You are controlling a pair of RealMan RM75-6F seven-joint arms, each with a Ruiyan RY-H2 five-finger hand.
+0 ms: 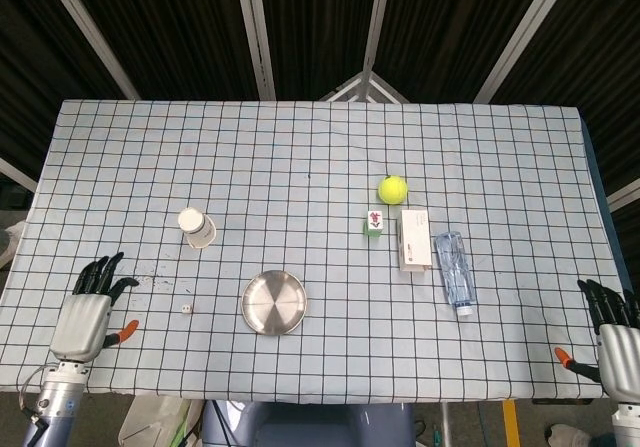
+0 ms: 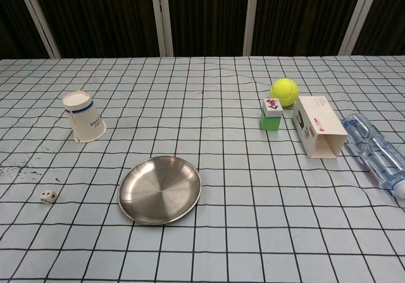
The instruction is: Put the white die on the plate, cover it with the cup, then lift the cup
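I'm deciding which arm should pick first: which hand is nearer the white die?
Left. The left hand sits at the table's near left edge, just left of the white die. The right hand is at the far right edge, beyond the plate and the bottle.

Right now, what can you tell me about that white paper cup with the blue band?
The white paper cup with the blue band stands mouth down and tilted on the checked tablecloth, its closed base facing up and toward the camera. A thin blue band circles it near the base, with small dark print on the side. Its rim looks bent. Nothing touches it but the cloth; the round metal plate lies apart, nearer the camera.
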